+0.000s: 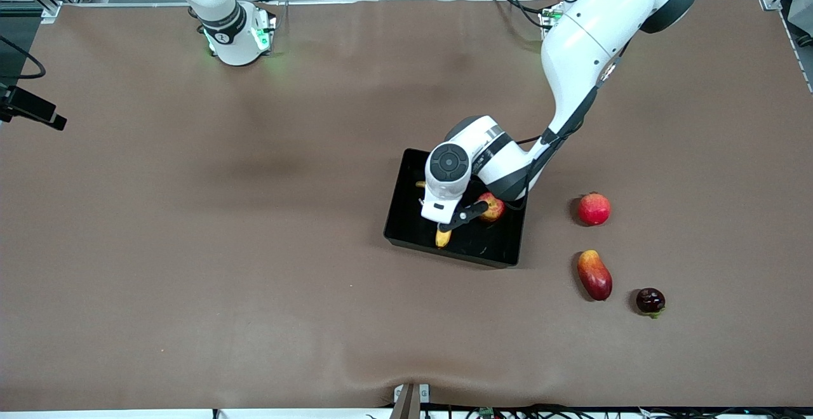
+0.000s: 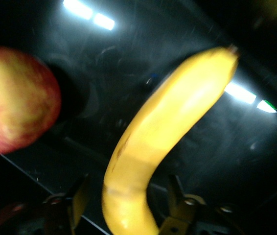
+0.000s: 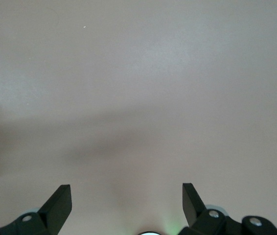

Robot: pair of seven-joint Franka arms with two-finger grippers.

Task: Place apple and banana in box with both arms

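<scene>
The long curved yellow banana point(image 2: 158, 147) is straddled by the left gripper point(image 2: 126, 203), fingers apart, beside the red-and-cream apple point(image 2: 13, 100) in the glossy black box point(image 1: 406, 232). The right gripper point(image 3: 127, 205) waits wide open and empty over bare brown counter point(image 3: 138, 73).

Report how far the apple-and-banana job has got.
Nearly done. The apple already lies in the box. The banana is in there too, with the left pincer open either side of it, so it looks released. The right pincer waits open over bare table. Left: pull the left arm out.
</scene>
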